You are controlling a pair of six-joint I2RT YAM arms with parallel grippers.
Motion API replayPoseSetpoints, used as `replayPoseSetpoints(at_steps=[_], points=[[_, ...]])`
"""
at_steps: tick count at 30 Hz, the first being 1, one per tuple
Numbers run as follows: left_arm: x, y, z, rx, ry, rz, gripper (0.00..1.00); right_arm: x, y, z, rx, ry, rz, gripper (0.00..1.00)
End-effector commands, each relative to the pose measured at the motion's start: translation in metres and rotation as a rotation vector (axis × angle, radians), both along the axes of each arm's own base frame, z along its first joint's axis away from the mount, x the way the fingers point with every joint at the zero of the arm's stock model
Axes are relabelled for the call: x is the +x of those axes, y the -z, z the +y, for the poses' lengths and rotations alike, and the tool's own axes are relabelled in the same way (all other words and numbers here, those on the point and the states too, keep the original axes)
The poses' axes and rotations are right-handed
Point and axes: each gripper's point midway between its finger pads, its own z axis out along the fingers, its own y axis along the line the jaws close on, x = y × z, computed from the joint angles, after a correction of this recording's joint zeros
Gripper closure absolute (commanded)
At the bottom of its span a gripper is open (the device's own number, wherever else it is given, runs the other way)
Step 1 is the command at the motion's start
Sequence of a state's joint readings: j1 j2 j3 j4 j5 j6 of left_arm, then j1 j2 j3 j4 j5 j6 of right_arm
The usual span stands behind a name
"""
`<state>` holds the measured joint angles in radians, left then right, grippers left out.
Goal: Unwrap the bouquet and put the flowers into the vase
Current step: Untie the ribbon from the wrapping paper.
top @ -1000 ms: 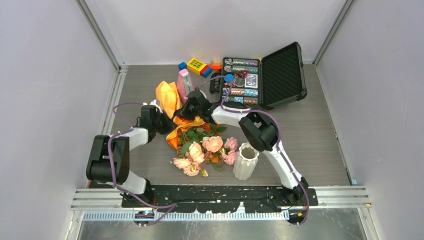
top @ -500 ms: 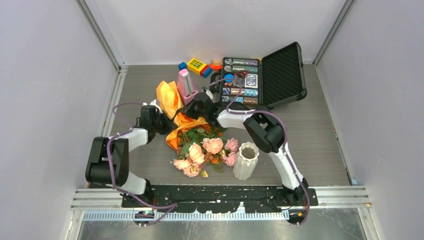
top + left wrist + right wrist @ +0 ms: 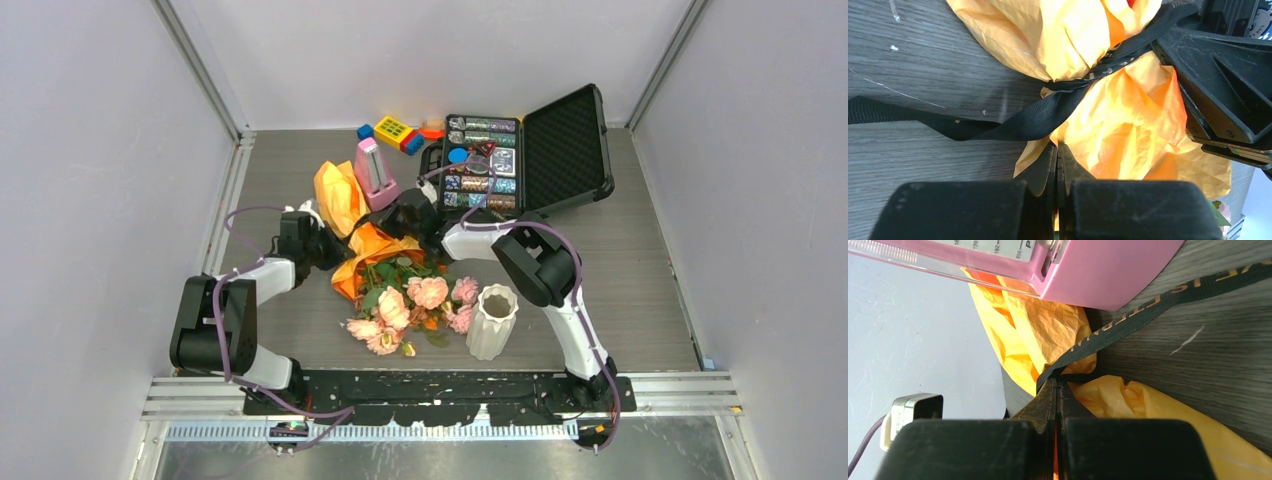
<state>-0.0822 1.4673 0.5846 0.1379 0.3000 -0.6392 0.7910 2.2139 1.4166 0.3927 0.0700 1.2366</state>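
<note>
The bouquet (image 3: 385, 275) lies on the table, its crinkled orange paper (image 3: 370, 250) still bound by a black ribbon (image 3: 1038, 117). The pink and peach flowers (image 3: 412, 295) spill toward the near edge, beside the white ribbed vase (image 3: 491, 322), which stands upright and holds nothing. My left gripper (image 3: 1057, 146) is shut on the lower edge of the orange paper (image 3: 1128, 125). My right gripper (image 3: 1056, 382) is shut on the ribbon (image 3: 1128, 322) where it crosses the paper (image 3: 1048, 335). In the top view the left gripper (image 3: 328, 246) and the right gripper (image 3: 398, 222) flank the wrapped end.
A pink metronome (image 3: 372, 170) stands just behind the paper and close above my right fingers (image 3: 1045, 400). An open black case (image 3: 520, 150) of small items lies at the back right. Coloured toy blocks (image 3: 395, 132) sit at the back.
My right gripper has drawn a little to the right and toward the back with the ribbon, uncovering the metronome. The left arm has not moved.
</note>
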Motion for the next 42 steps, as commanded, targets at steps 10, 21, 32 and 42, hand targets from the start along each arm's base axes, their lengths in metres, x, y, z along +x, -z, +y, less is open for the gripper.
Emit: replayPoseSetpoints(at_steps=[10,21,32,42], points=[[-0.015,0.006,-0.001,-0.019,0.029,0.033,1.00,0.032,-0.095,-0.028,0.073,0.123,-0.217,0.94],[-0.011,-0.009,-0.005,-0.031,0.049,-0.007,1.00,0.009,-0.138,-0.031,-0.044,0.055,-0.349,0.66],[-0.009,-0.013,-0.006,-0.036,0.054,-0.018,1.00,-0.034,-0.109,0.021,0.000,-0.092,-0.260,0.64],[-0.008,-0.017,-0.007,-0.044,0.061,-0.027,1.00,-0.030,-0.064,0.030,-0.008,-0.070,-0.162,0.64]])
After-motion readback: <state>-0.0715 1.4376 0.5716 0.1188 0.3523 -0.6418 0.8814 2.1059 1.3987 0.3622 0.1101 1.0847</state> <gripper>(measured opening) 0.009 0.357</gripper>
